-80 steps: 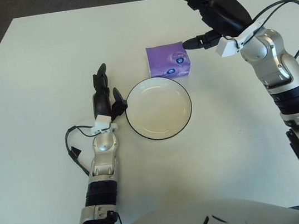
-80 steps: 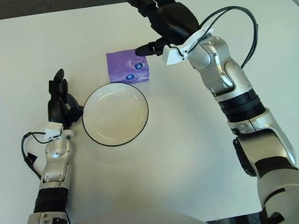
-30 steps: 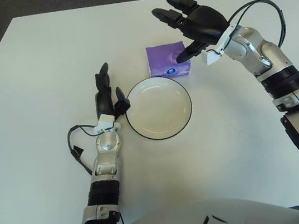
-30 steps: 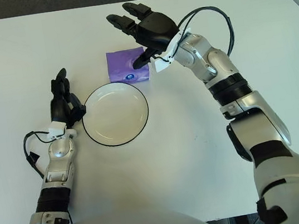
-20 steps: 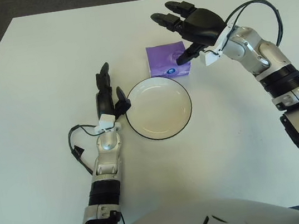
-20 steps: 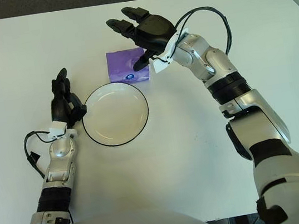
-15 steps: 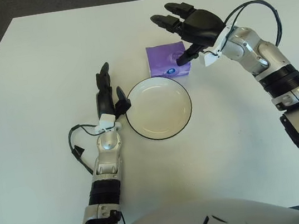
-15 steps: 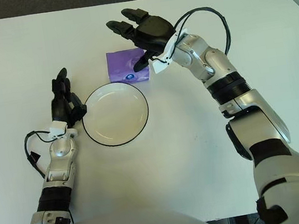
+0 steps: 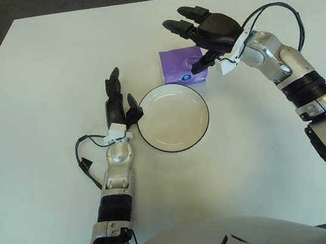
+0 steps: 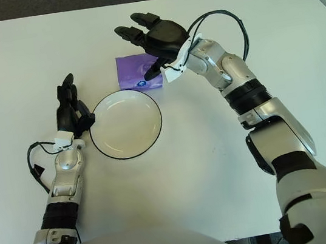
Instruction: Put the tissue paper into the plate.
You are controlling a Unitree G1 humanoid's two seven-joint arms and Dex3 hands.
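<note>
A purple tissue pack [image 9: 180,66] lies flat on the white table, just behind the plate. The plate [image 9: 173,118] is white with a dark rim and holds nothing. My right hand [image 9: 198,37] hovers over the pack's right and back side with its fingers spread; the thumb points down at the pack's right edge, and it holds nothing. My left hand [image 9: 115,101] rests upright on the table just left of the plate, fingers relaxed and empty.
The white table [image 9: 33,74] reaches to the dark floor at the back and left edges. A black cable [image 9: 86,164] loops beside my left forearm, and another [image 9: 275,10] arcs over my right wrist.
My right hand has swung left from beside the pack's right end to over it, and has edged slightly further left in the last second. The pack, plate and left hand have not moved.
</note>
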